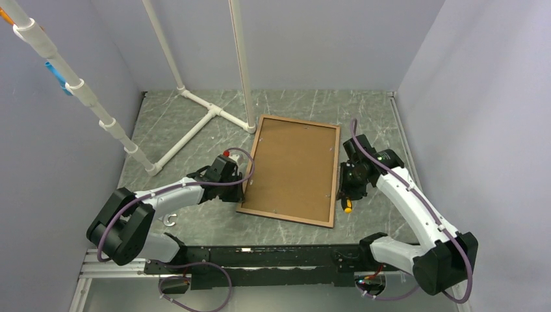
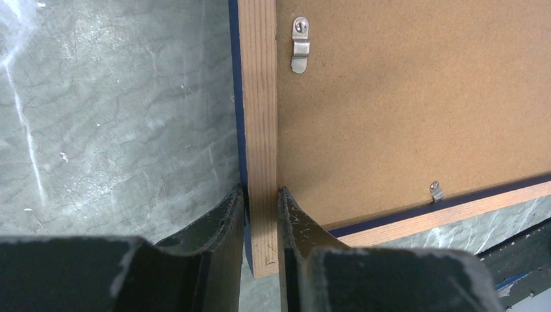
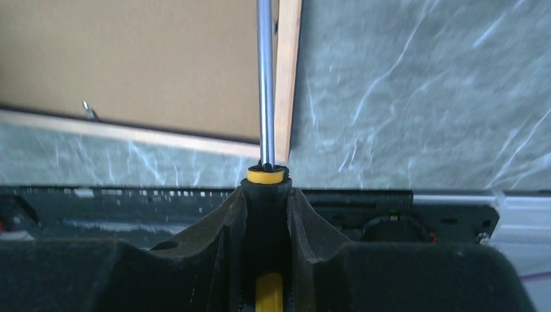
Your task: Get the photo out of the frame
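**Top view.** The frame [image 1: 286,218] lies face down on the counter [image 1: 299,104] between the two arms, with the brown board [image 1: 294,168] uppermost. White pipes [image 1: 195,127] stand beyond its far left corner. The left end effector [image 1: 242,185] is set on the frame's left rail near the near corner. The right end effector [image 1: 349,185] is placed at the right rail and carries a screwdriver [image 1: 347,207].

**Left wrist view.** The left end effector [image 2: 260,195] is pressed onto the wooden rail of the frame [image 2: 258,97], with one finger [image 2: 221,221] on the outer blue edge and the other on the inner side. Two metal clips [image 2: 299,44] [image 2: 436,191] are seen lying on the board [image 2: 416,97].

**Right wrist view.** The right end effector [image 3: 266,195] is clamped on the black and yellow handle of the screwdriver [image 3: 264,78]. The shaft is pointed along the board's [image 3: 130,58] edge, just inside the rail of the frame [image 3: 287,78]. The tip is cut off by the picture edge.
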Tool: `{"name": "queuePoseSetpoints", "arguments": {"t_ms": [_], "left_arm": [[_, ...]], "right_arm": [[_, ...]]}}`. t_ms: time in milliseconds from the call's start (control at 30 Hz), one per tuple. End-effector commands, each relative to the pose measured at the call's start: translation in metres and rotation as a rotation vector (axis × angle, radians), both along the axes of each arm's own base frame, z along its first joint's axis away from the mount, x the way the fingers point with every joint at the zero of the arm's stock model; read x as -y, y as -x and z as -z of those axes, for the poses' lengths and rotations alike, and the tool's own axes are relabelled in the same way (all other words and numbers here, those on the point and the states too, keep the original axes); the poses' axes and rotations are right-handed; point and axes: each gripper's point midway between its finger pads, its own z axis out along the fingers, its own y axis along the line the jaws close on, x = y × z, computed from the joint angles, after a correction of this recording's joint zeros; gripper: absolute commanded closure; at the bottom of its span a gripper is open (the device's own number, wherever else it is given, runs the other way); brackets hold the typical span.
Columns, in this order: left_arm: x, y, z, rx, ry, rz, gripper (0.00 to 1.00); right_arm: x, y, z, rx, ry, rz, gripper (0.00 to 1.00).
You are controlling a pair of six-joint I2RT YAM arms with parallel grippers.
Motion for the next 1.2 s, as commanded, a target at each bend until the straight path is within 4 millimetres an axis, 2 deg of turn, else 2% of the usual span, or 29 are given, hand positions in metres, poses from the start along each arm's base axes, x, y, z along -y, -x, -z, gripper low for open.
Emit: {"name": "queuePoseSetpoints", "arguments": {"t_ms": [0, 133, 267, 467, 733, 1167], "left_arm": [[0.001, 0.016, 0.014, -0.055, -0.008, 0.017, 1.00], [0.001, 0.016, 0.014, -0.055, -0.007, 0.015, 1.00], [0.004, 0.015, 0.013, -0.052, -0.004, 0.020, 1.00], [0.003, 0.018, 0.014, -0.053, -0.015, 0.016, 1.00], [0.002, 0.020, 0.017, -0.060, -0.031, 0.022, 1.00], [0.000, 0.023, 0.018, -0.062, -0.043, 0.021, 1.00]], "right_arm": [[-0.011, 0.056, -0.001, -0.182, -0.040, -0.047, 1.00], [-0.019, 0.087, 0.009, -0.259, -0.051, -0.069, 1.00], [-0.017, 0.097, 0.020, -0.297, -0.044, -0.059, 1.00], [-0.026, 0.089, 0.030, -0.277, -0.071, -0.052, 1.00], [-0.026, 0.083, 0.042, -0.263, -0.051, -0.053, 1.00], [-0.022, 0.068, 0.050, -0.224, -0.003, -0.031, 1.00]]}}
